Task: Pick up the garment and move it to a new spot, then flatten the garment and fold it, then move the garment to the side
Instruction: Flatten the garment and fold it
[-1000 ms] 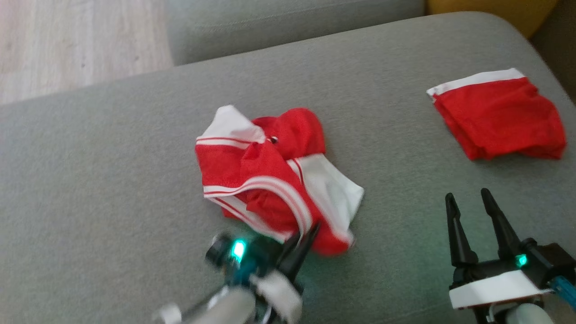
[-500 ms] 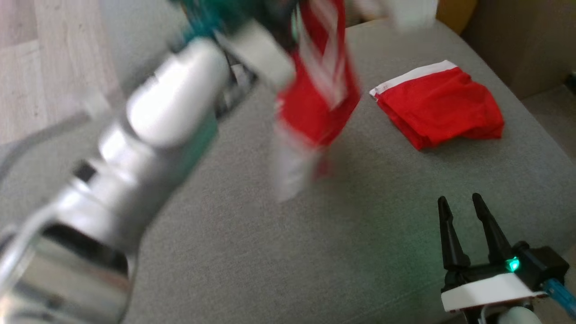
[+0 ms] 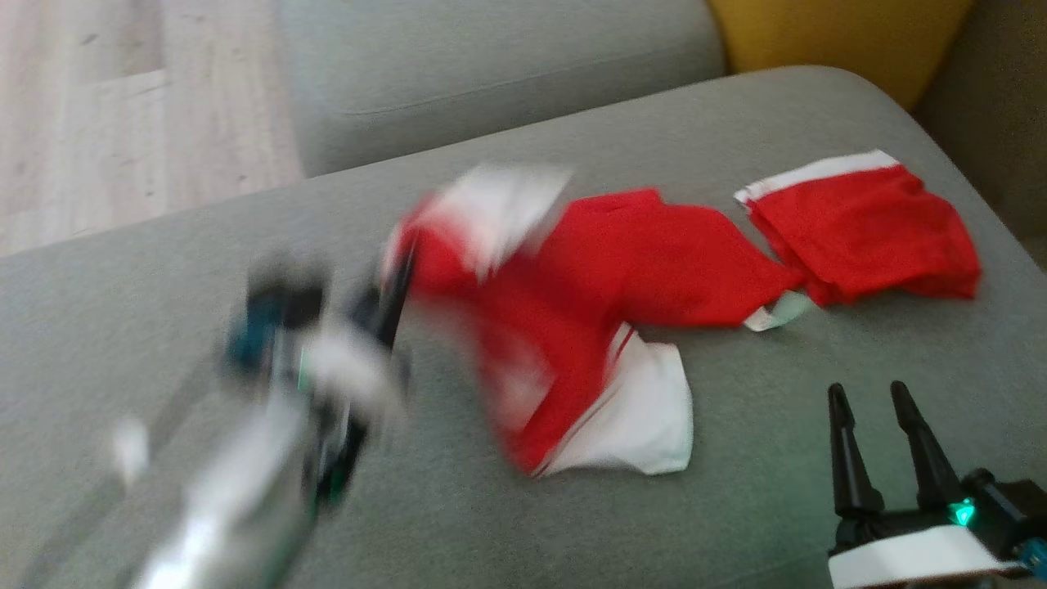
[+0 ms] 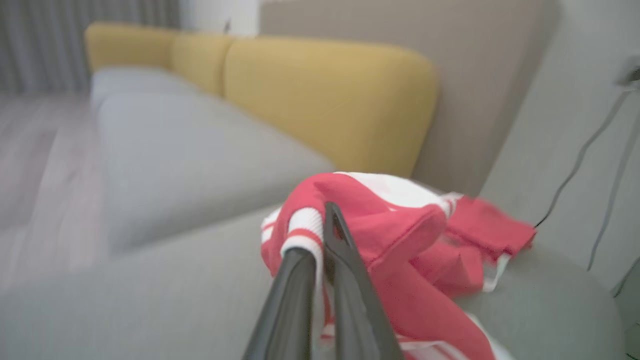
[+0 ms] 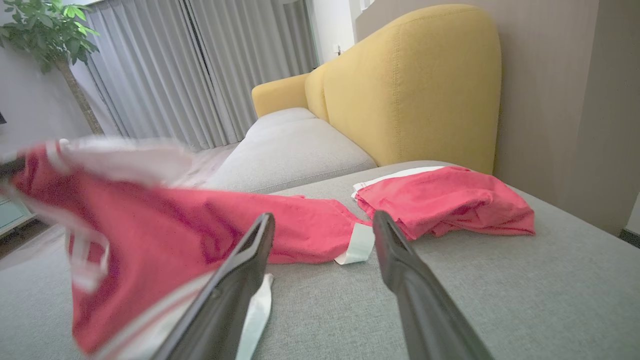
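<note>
Right gripper [image 3: 867,391], lower right: fingers apart, empty. Left gripper [image 4: 320,235], left of centre, blurred: clamped on the garment's [image 3: 622,278] striped edge. Garment sprawls mid-frame on the cushion [image 3: 164,286], far tip just beside the folded red piece [image 3: 867,229]. Drag it clear, then spread.

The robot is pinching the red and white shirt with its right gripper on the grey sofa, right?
Not quite: the left gripper is shut on the red and white fabric garment, as the left wrist view shows. The right gripper is open and empty above the grey fabric sofa cushion.
</note>
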Motion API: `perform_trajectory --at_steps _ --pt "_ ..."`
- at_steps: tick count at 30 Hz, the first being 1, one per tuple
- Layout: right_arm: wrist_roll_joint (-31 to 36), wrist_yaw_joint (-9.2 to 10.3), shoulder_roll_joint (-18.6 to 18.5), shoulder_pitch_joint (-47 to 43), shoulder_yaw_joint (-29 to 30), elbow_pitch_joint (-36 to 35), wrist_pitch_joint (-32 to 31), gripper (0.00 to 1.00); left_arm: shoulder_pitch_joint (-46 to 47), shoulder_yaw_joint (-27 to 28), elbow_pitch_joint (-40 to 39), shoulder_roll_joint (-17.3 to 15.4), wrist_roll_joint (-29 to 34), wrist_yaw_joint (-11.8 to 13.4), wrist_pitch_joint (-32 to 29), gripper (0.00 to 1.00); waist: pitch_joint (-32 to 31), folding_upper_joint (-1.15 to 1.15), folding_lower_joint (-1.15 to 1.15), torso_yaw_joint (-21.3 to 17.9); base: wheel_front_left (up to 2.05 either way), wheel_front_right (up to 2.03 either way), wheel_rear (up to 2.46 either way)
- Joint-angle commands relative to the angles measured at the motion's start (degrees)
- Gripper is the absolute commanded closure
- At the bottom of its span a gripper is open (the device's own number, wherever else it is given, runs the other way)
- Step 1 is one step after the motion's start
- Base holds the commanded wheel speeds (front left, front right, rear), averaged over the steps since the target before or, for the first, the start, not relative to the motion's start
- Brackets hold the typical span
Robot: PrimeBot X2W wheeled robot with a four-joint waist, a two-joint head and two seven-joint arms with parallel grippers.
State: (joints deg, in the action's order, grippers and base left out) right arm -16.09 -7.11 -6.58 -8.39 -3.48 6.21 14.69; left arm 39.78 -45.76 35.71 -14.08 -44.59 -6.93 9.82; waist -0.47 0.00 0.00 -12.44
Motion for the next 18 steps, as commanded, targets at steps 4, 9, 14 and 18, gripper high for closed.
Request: perform_trajectory --at_steps 4,9,14,18 --pt "-0.2 -0.37 -1.8 0.4 -0.7 -2.4 0.3 0.00 -9.9 3.5 -3.7 -4.1 -3.5 3.2 1.9 1.00 0.0 0.00 0.00 3.3 0.00 0.00 0.00" --pt "-0.3 -0.37 -2.9 0.4 -0.7 -2.6 0.3 0.00 -17.9 4.9 -5.3 -6.9 -3.3 6.3 4.1 1.00 0.3 0.00 0.00 5.7 0.00 0.00 0.00" --pt "-0.4 -0.37 -3.3 0.4 -1.4 -2.5 0.3 0.00 -19.7 7.3 -7.0 -7.1 -2.2 8.5 4.9 0.66 0.2 0.00 0.00 7.0 0.00 0.00 0.00" --pt "-0.2 -0.37 -2.9 0.1 -1.8 -2.7 0.3 0.00 -20.7 8.4 -8.3 -6.8 0.7 11.8 5.1 0.00 -0.2 0.00 0.00 7.7 0.00 0.00 0.00"
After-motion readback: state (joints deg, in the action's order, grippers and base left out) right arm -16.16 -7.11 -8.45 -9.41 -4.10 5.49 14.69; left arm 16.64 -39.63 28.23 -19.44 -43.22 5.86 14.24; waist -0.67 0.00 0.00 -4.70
